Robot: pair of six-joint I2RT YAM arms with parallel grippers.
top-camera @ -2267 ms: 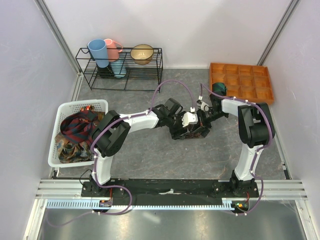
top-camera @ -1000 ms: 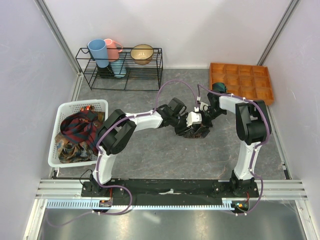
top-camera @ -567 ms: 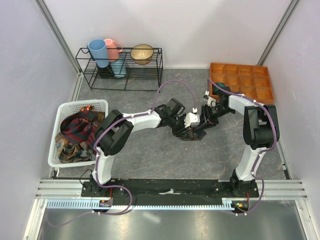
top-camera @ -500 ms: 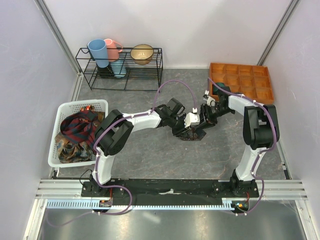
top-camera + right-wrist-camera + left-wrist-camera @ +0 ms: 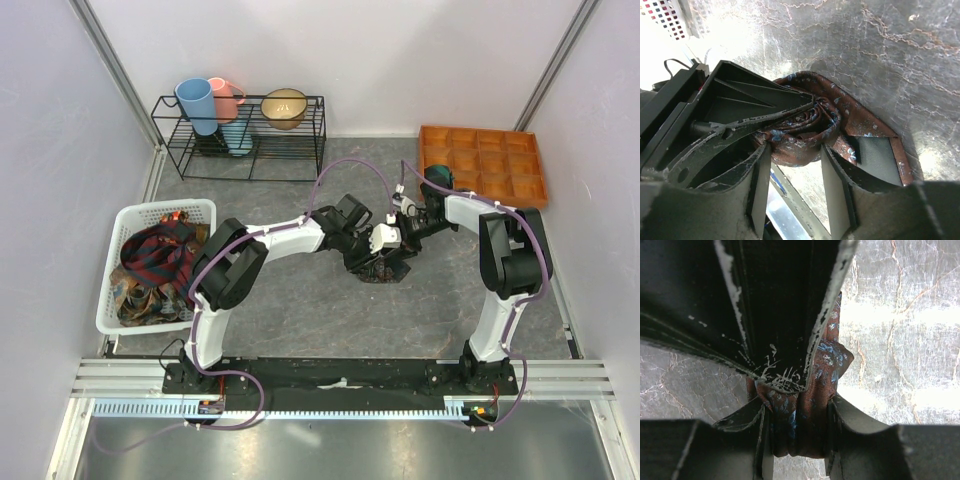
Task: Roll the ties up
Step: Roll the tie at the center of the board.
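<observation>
Gripping the rolled maroon tie (image 5: 815, 380), the left pincer (image 5: 796, 407) held it alone; the right pincer (image 5: 795, 150) stood released beside it. The roll looked liable to unwind if that grip eased.

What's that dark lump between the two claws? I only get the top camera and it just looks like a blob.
Observer: It's a maroon tie with tiny blue flowers, wound up into a spiral.
Kid: Is anybody holding it?
Observer: Yes, the left claw is pinching it from both sides.
Kid: Is it rolled all the way up?
Observer: Not yet. The tail end lies flat on the table, with its dark lining showing.
</observation>
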